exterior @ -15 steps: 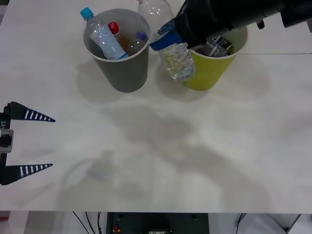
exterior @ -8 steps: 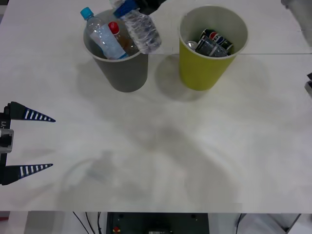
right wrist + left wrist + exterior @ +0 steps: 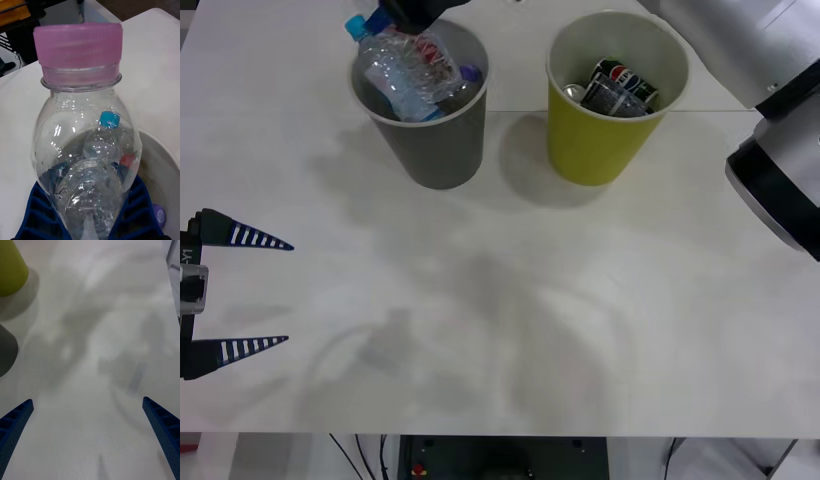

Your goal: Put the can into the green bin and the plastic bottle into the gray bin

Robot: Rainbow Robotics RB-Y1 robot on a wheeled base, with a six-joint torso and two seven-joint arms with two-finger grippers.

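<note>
The clear, crinkly plastic bottle (image 3: 416,62) with its pink cap (image 3: 78,39) hangs over the mouth of the gray bin (image 3: 432,140). My right gripper (image 3: 408,14) is shut on it, and its blue fingers (image 3: 40,210) clamp the bottle's body (image 3: 90,176). Right of the gray bin stands the green bin (image 3: 600,140), which has cans (image 3: 620,86) inside. Near the table's left edge my left gripper (image 3: 240,292) stays open and holds nothing; its wrist view takes in bare table plus the sides of the green bin (image 3: 10,266) and the gray bin (image 3: 5,351).
Inside the gray bin are a light-blue-capped bottle (image 3: 360,26) and a purple-capped one (image 3: 469,74). My right arm (image 3: 770,120) reaches in across the table's far right. The table (image 3: 510,300) in front of the bins is bare.
My right gripper has carried the plastic bottle leftward, from in front of the green bin to over the gray bin's opening. The left arm has not moved.
</note>
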